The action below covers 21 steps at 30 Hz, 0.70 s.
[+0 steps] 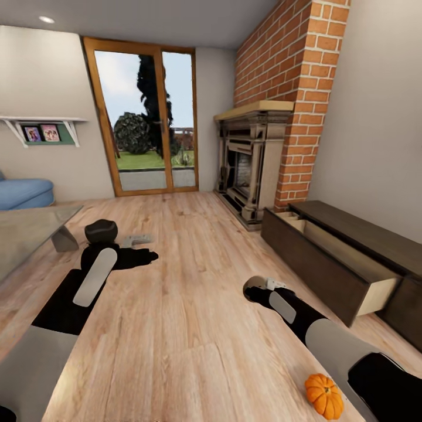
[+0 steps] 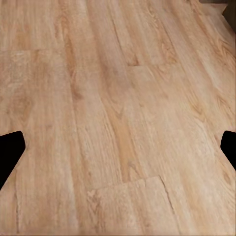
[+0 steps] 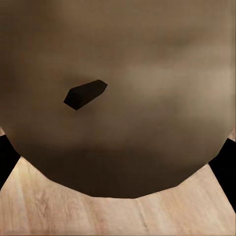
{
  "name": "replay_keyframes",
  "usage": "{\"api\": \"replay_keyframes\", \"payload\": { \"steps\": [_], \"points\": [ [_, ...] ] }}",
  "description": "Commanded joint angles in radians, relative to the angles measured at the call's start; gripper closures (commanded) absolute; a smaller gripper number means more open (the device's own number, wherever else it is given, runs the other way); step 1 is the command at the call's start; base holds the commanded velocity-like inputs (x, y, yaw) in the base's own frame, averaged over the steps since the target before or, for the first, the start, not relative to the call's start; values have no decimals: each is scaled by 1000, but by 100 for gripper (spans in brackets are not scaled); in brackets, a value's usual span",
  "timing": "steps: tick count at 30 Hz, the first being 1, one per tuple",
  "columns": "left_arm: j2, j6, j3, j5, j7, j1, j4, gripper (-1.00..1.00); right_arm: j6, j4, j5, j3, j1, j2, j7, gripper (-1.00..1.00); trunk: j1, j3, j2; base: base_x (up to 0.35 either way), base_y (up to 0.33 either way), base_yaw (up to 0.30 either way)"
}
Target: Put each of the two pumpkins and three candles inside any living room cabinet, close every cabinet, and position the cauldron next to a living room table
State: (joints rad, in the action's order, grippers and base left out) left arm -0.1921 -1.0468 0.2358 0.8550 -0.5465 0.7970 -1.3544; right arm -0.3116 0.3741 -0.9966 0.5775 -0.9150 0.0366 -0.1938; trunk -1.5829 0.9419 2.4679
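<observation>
Pale wooden planks point(image 1: 193, 305) run across the living room floor under both arms. Seen from the right wrist, the right gripper point(image 3: 118, 147) has its two black fingers point(image 3: 7, 157) set on either side of a stubby beige-grey cylinder candle point(image 3: 123, 98) with a small dark wick, pressed against its flanks and holding it above the boards; from the head the candle is a small pale shape at that gripper's tip point(image 1: 258, 285). The left gripper point(image 2: 118, 147) hangs with its fingers spread wide, nothing but floor between them. Beside the right forearm, a bright orange ribbed pumpkin point(image 1: 324, 396) lies on the floor. Further right, the long, low dark brown wooden cabinet point(image 1: 351, 258) stands along the wall with one drawer point(image 1: 328, 246) pulled out, its tan interior showing. Ahead of the left arm a matte black round cauldron point(image 1: 101, 231) sits near a glass-topped table point(image 1: 29, 234). Beyond rise the brick chimney point(image 1: 293, 88) and fireplace point(image 1: 249, 170).
</observation>
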Motion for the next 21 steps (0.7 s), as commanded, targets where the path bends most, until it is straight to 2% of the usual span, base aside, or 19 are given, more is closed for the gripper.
{"api": "replay_keyframes", "payload": {
  "steps": [1, 10, 15, 21],
  "points": [
    [-1, 0, 2, 10, -10, 1, 0, -100, -3, 3, -8, 8, -1, 1, -9, 100, 0, 0, 0, 0, 283, 240],
    [-1, 0, -1, 10, -9, 1, 1, -100, -3, 3, -8, 8, -1, 0, -9, 100, 0, -7, 0, 95, 279, 214],
    [-1, 0, -2, 9, -9, 1, 2, -100, -3, 3, -8, 8, -1, 0, -9, 100, 0, -8, 0, 253, 202, 54],
    [-1, 0, -2, 9, -7, 1, 3, -100, -3, 3, -8, 8, -1, 0, -9, 100, 0, -8, 0, 316, 62, 8]
  ]
}}
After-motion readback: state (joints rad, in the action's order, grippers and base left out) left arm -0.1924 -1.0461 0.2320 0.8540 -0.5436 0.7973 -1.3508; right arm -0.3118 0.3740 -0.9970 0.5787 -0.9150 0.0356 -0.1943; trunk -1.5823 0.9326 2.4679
